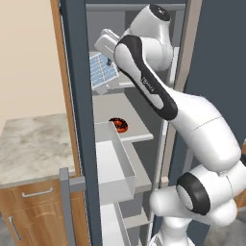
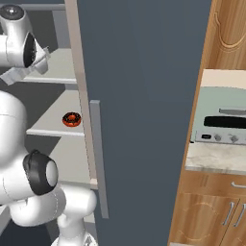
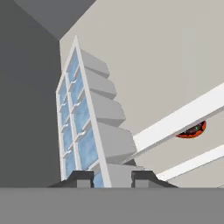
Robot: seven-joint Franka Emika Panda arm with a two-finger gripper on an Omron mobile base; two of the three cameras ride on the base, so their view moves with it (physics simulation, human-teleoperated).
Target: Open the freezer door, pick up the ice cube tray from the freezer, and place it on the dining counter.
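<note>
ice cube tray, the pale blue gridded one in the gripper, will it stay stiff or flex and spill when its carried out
The pale blue-white gridded ice cube tray probably stays stiff: its straight ribs show no bend. It looks light, since the gripper pinches it by one end. It is tilted steeply in the left base view, so loose cubes could slide out; levelling it seems wise.

ice cube tray [image 1: 102,68] in freezer [image 1: 144,91], above doughnut [image 1: 119,125] shelf
</note>
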